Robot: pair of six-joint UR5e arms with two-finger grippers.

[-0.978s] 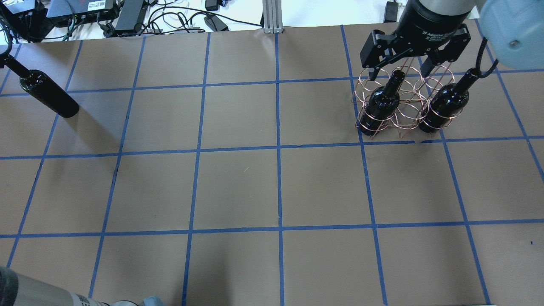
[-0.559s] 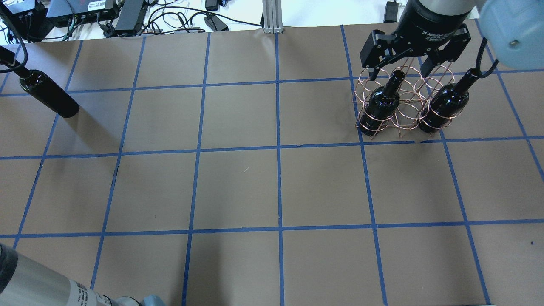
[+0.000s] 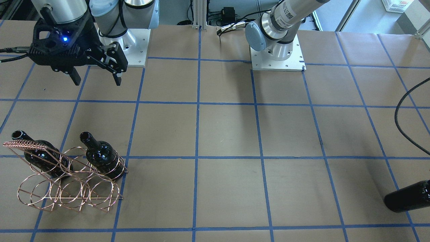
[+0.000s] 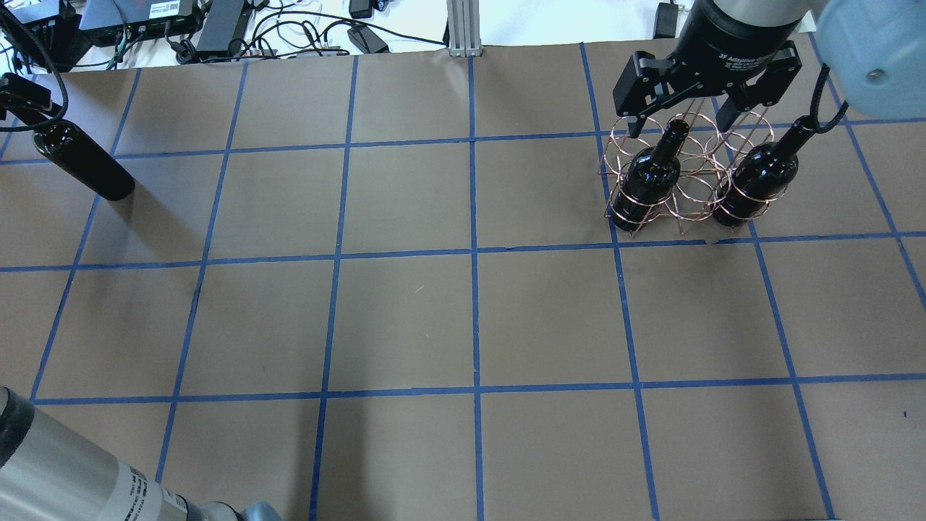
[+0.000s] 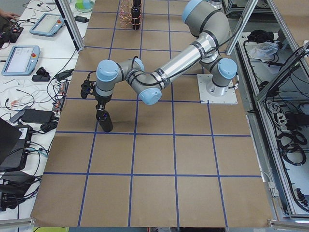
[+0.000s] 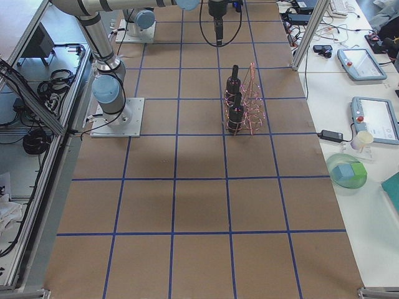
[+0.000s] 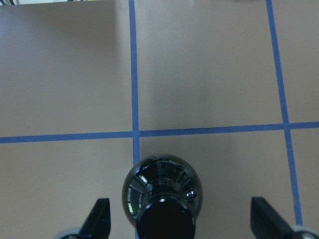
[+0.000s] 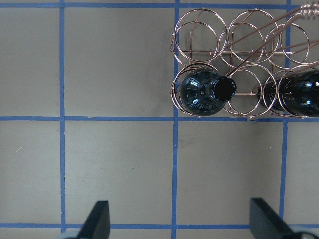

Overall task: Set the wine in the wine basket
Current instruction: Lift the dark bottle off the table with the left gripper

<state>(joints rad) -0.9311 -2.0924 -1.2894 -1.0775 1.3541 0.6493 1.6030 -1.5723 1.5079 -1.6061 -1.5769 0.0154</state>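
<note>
A glossy near-black wine bottle (image 4: pixel 83 165) stands upright at the table's far left, also in the front view (image 3: pixel 408 200) and the exterior left view (image 5: pixel 105 122). My left gripper (image 7: pixel 182 223) is open right above it, its fingers (image 7: pixel 98 219) wide on either side of the bottle top (image 7: pixel 162 194). The copper wire wine basket (image 4: pixel 680 199) stands at the far right and holds two other bottles (image 4: pixel 655 170) (image 4: pixel 759 177). It also shows in the right wrist view (image 8: pixel 249 35). My right gripper (image 4: pixel 687 116) hangs open and empty above the basket.
Cables and electronics (image 4: pixel 217 22) lie beyond the table's far edge, with an aluminium post (image 4: pixel 463 29) at mid-back. The arm bases (image 3: pixel 278 53) are bolted at the robot's side. A black cable (image 3: pixel 403 117) hangs over the table near the left arm.
My left arm has swung in and its gripper has come over the lone bottle's neck. The bottle, the basket and the right arm have not moved.
</note>
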